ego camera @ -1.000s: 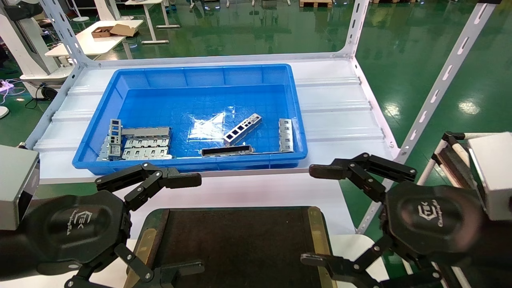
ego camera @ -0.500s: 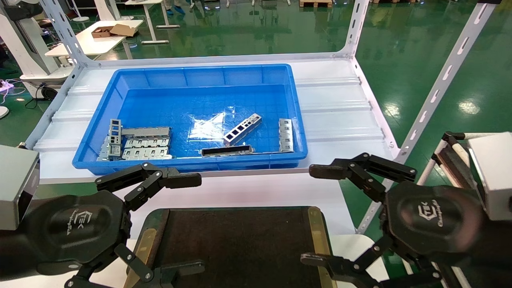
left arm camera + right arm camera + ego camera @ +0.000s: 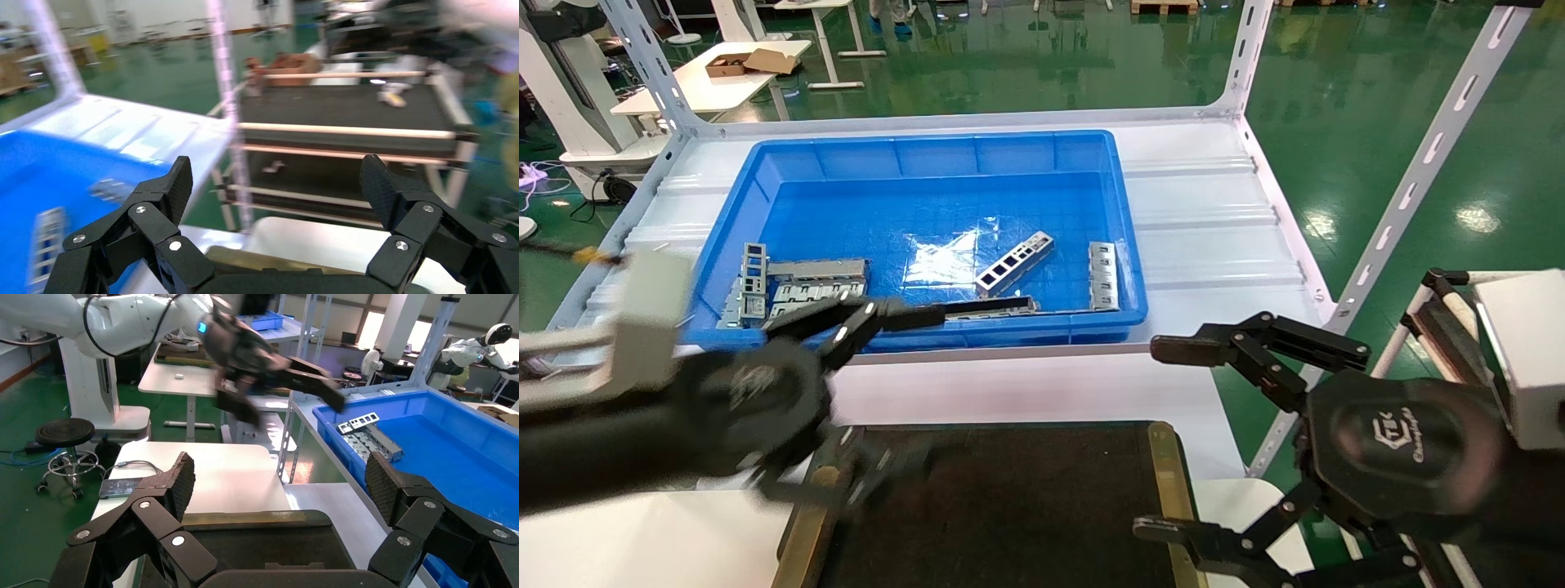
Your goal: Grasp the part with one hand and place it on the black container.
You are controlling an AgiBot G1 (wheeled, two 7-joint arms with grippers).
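The part (image 3: 1015, 263), a small silver strip with square cutouts, lies tilted in the middle of the blue bin (image 3: 944, 140). The black container (image 3: 1009, 506), a dark tray with dull gold side strips, sits at the near edge; it also shows in the right wrist view (image 3: 245, 545). My left gripper (image 3: 903, 388) is open and empty, raised over the tray's far-left corner, its upper finger reaching over the bin's front rim. It also shows in its own wrist view (image 3: 276, 184) and in the right wrist view (image 3: 275, 373). My right gripper (image 3: 1164, 439) (image 3: 280, 478) is open and empty beside the tray's right edge.
The bin also holds a long dark slotted bar (image 3: 985, 307), grey tabbed plates (image 3: 817, 282), a ladder-like strip at the left (image 3: 753, 278) and another strip by the right wall (image 3: 1102, 276). White slotted shelf uprights (image 3: 1418, 163) stand at the right.
My left gripper has moved from beside the tray's left edge and swung forward toward the bin's front rim. The right gripper and the parts have not moved.
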